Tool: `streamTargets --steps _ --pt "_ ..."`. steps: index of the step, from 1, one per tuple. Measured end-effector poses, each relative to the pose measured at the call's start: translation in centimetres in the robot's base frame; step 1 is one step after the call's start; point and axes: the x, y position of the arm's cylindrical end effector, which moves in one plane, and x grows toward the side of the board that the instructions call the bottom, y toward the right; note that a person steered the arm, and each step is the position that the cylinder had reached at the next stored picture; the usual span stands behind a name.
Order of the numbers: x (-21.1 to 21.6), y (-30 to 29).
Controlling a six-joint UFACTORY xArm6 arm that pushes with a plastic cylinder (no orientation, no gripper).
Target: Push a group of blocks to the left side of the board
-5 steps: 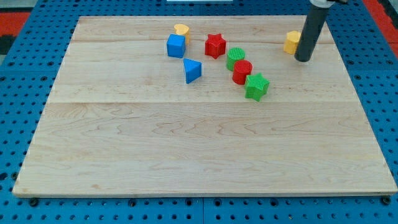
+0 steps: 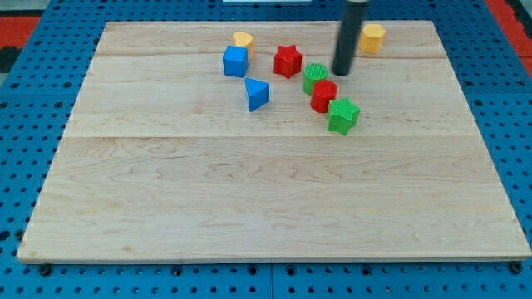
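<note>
My tip (image 2: 341, 73) stands just right of the green cylinder (image 2: 313, 76), above the red cylinder (image 2: 323, 95) and green star (image 2: 342, 115). No fingers fitted; nothing held. Cluster sits upper-centre on the surface (image 2: 266, 199).

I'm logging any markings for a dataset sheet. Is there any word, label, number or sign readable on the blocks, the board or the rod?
None: no text shows anywhere.
The wooden board is bare wood.
The blocks, such as the red star and blue cube, are plain.
My tip and the blue pegboard carry no marks.
</note>
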Motion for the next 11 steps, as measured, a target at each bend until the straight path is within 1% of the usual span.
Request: streamTargets --steps 1,2,4,5,6,7,8,9,10,11 --pt "-1.7 -1.8" --pt "-1.8 4.0" --pt "-1.2 -5.3" --pt "0.8 -1.7" --pt "5.3 9.6" --pt "11.8 12.9" --pt "14.7 9.1" --pt "10.1 7.5" --pt "7.2 1.2" --pt "6.6 -6.1"
